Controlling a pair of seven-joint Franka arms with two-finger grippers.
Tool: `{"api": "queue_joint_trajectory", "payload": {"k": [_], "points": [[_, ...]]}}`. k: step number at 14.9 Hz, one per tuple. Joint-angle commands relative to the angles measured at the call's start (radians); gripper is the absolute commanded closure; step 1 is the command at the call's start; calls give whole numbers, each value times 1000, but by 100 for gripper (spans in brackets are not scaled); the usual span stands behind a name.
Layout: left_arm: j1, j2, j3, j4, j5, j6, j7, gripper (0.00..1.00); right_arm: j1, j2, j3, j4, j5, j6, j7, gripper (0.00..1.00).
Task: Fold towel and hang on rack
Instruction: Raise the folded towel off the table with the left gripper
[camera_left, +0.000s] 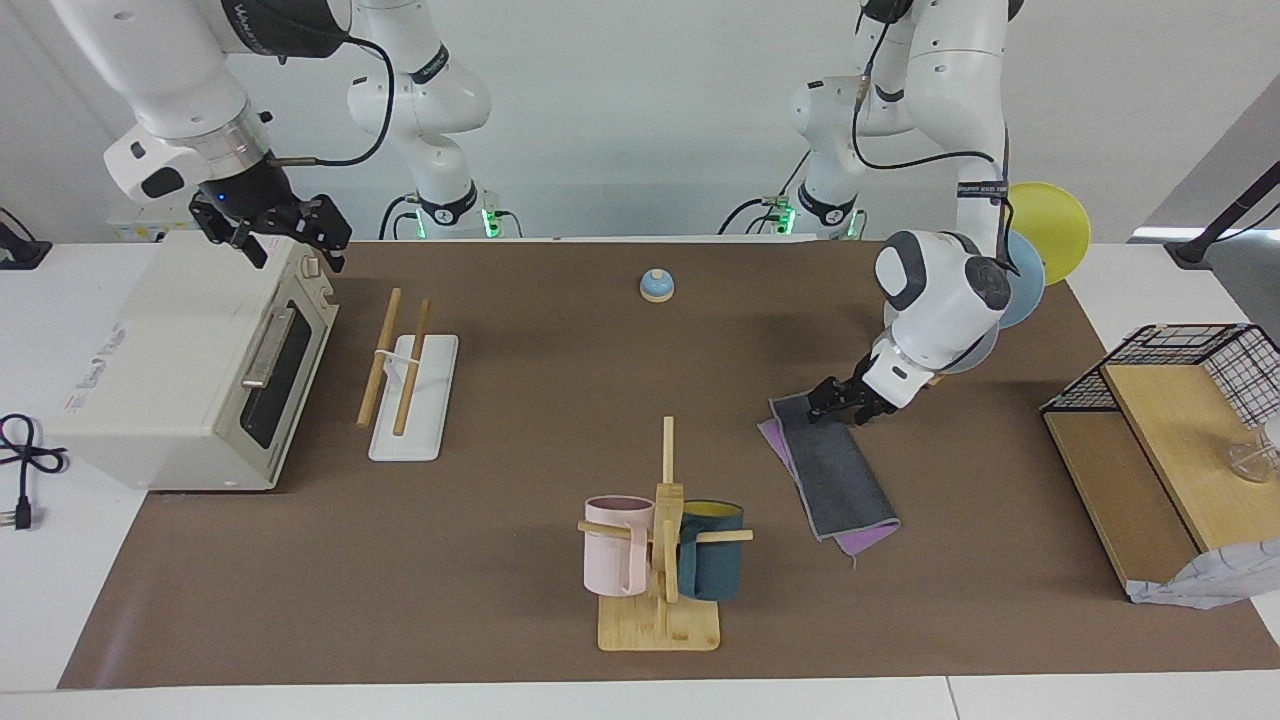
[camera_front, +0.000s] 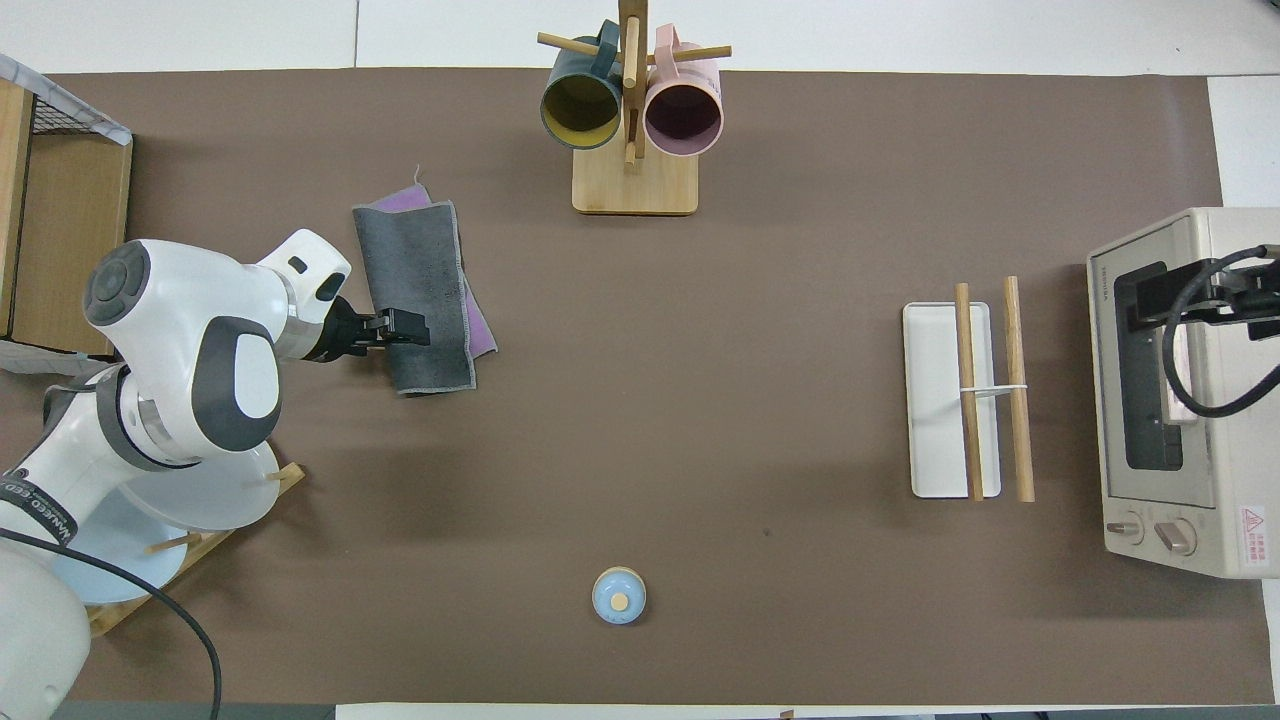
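Note:
The towel (camera_left: 832, 472) lies folded in a long strip on the brown mat, dark grey face up with purple showing along its edges; it also shows in the overhead view (camera_front: 425, 270). My left gripper (camera_left: 836, 400) is low at the towel's end nearer to the robots, over its corner (camera_front: 406, 328). The rack (camera_left: 405, 372), two light-wood rods on a flat white base, stands beside the toaster oven toward the right arm's end (camera_front: 985, 400). My right gripper (camera_left: 292, 236) waits open and empty above the toaster oven.
A toaster oven (camera_left: 190, 370) stands at the right arm's end. A bamboo mug tree (camera_left: 663, 545) with pink and teal mugs stands farther from the robots than the towel. A small blue knob (camera_left: 656, 286), a plate stand (camera_left: 1020, 270) and a wire-and-wood shelf (camera_left: 1170, 430) are there too.

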Motion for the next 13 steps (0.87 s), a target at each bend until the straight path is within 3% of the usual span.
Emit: {"api": "queue_joint_trajectory", "payload": {"k": [1,7,13], "points": [[10,-17,-6,-34,-31,22,28,11,-7,-14,3,-13,22,1,-14,0],[-4,6,-6,-37,-66,49,30,28,-7,-14,3,-13,20,1,-14,0],[-2,5,-6,-38,-66,43,28,81,-7,-14,3,-13,22,1,-14,0]]}}
